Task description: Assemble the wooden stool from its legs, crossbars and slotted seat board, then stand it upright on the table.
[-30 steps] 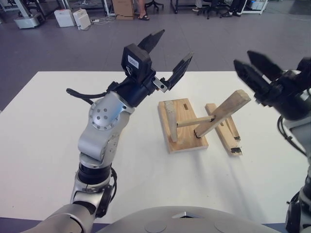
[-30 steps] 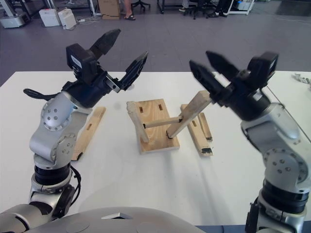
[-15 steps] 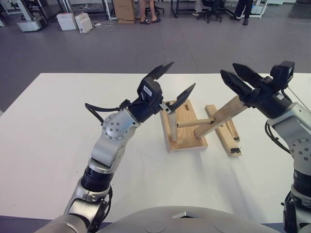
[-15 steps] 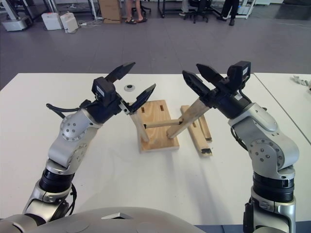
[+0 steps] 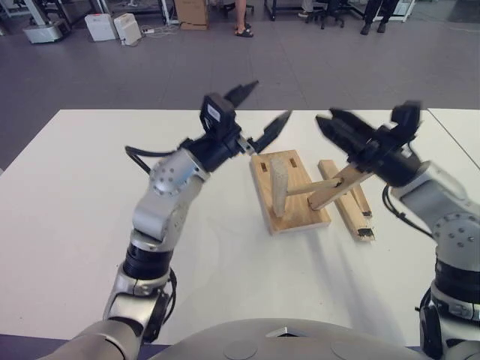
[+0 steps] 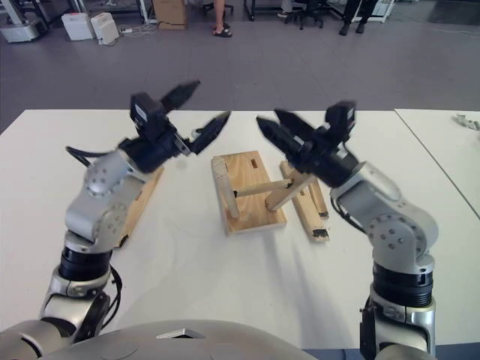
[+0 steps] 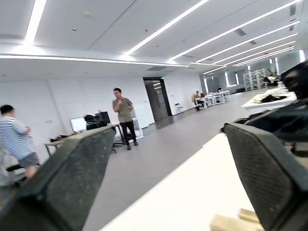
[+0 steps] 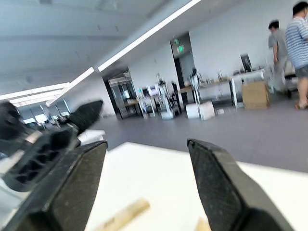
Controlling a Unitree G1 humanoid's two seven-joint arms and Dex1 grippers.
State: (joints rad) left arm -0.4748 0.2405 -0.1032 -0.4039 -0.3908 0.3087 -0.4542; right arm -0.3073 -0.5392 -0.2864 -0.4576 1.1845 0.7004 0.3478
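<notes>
My left gripper (image 5: 261, 111) and right gripper (image 5: 332, 125) both hang spread open and empty above the desk (image 5: 67, 195). Beneath them the slotted seat board (image 5: 304, 215) lies flat. One leg (image 5: 281, 184) stands on it, and a crossbar (image 5: 304, 187) runs to a tilted second leg (image 5: 337, 186).

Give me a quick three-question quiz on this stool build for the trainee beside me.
1. True or false: the black two-fingered left gripper is shut.
2. The pale wooden slotted seat board is: A) flat on the white table; B) standing on edge; C) lifted off the table.
3. Fill in: a thin wooden crossbar joins the wooden leg standing on the board to a second wooden leg that is ____.
Key: 1 false, it is open and holds nothing; 2 A; 3 tilted.
</notes>
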